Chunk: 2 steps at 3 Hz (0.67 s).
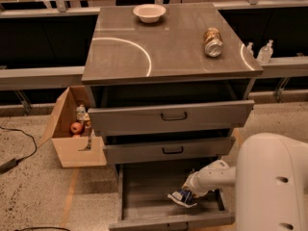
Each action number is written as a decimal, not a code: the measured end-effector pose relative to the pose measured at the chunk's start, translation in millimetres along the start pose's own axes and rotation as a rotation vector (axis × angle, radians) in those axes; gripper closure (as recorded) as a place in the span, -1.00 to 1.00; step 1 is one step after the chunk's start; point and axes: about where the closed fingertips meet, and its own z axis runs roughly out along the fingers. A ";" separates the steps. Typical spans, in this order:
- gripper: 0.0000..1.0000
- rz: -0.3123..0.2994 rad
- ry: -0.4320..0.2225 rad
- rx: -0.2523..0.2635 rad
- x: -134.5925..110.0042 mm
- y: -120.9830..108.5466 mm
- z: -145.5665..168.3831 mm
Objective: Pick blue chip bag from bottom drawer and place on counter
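Tool [191, 190]: inside the bottom drawer [144, 189], in its right near part, at the end of the white arm coming in from the right.
Tool state: closed tight on the blue chip bag [182, 198].
Bag place: at the tool's tip, well above the grey drawer floor, close to the front wall.
Bag direction: long axis runs roughly left to right, with the right end a little nearer.
Worktop [178, 61]: a white bowl [149, 12] at the far edge and a can [213, 41] lying on its side at the right.

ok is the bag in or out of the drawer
In: the bag is inside the open bottom drawer, with the gripper right at it.
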 end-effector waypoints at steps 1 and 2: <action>1.00 0.096 0.040 0.025 0.5 9.2 -68.6; 1.00 0.180 0.069 0.095 1.5 3.6 -141.4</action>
